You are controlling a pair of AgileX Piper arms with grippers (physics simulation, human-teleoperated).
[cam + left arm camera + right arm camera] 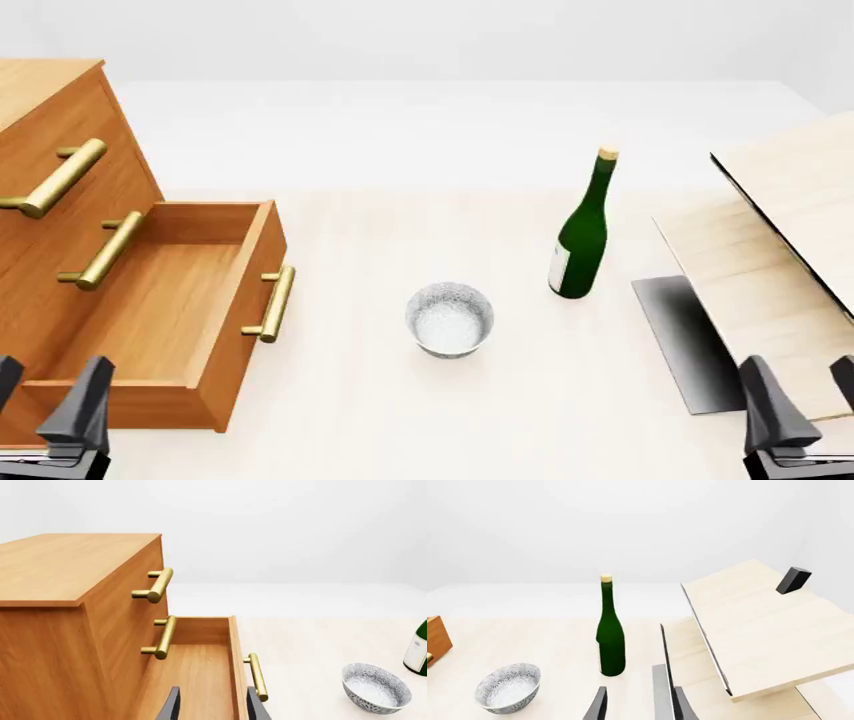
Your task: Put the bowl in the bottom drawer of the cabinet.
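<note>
Bottom drawer (160, 300) of the cabinet (54, 200) already pulled open at the left, hollow and bare inside, brass handle (274, 303) facing right. Bowl (450, 318) upright on the desk (400, 420), mid-scene, apart from the drawer front and from the green bottle (583, 232) standing farther back to its right. Left end effector (47, 405) low at the near left by the drawer's near corner, fingers apart, holding nothing. Right end effector (798, 395) at the near right beside the pale wooden boards (787, 250), fingers likewise apart and unloaded. Bowl not yet grasped, so the whole carry remains. Likely trouble: a pinch on the thin rim slipping or tipping the deep, narrow-footed bowl; a reach from the right brushing the tall bottle and toppling it; a carry held too low striking the drawer's front panel or handle and nudging it shut; a release too near the drawer edge leaving the bowl perched on the wall instead of inside.
</note>
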